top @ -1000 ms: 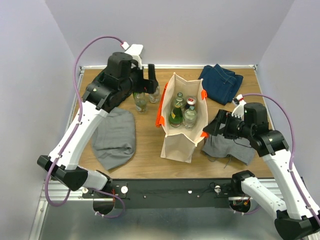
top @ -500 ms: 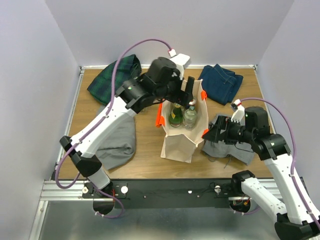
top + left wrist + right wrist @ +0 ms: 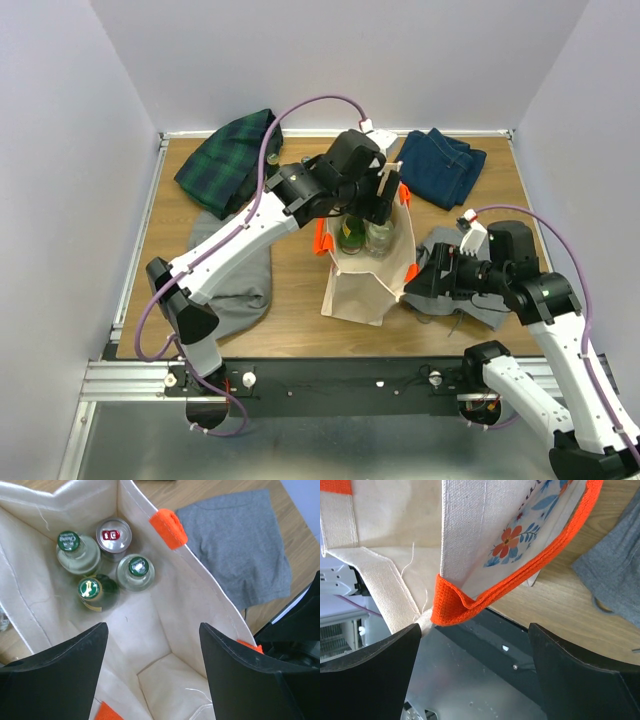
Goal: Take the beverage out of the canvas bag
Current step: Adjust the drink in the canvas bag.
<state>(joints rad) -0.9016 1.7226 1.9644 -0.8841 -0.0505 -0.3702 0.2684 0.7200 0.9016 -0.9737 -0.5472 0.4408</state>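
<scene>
A plaid cloth [image 3: 225, 150] lay at the far left of the table [image 3: 290, 290]. In the middle stood the canvas bag [image 3: 365, 285], upright. The left gripper [image 3: 152, 627] hung over its mouth, fingers apart and holding nothing. Inside the bag, three bottles [image 3: 136, 567] and a can [image 3: 114, 534] stood upright together. At the bag's right side the right gripper [image 3: 475, 627] was open, an orange handle [image 3: 455, 605] between its spread fingers.

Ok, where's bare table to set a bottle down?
Bare wood lies between the beige canvas bag with orange handles and the grey cloth on its left. A smaller patch sits between the blue denim cloth and the right-hand grey cloth. Right of the bag is crowded by the right arm.
</scene>
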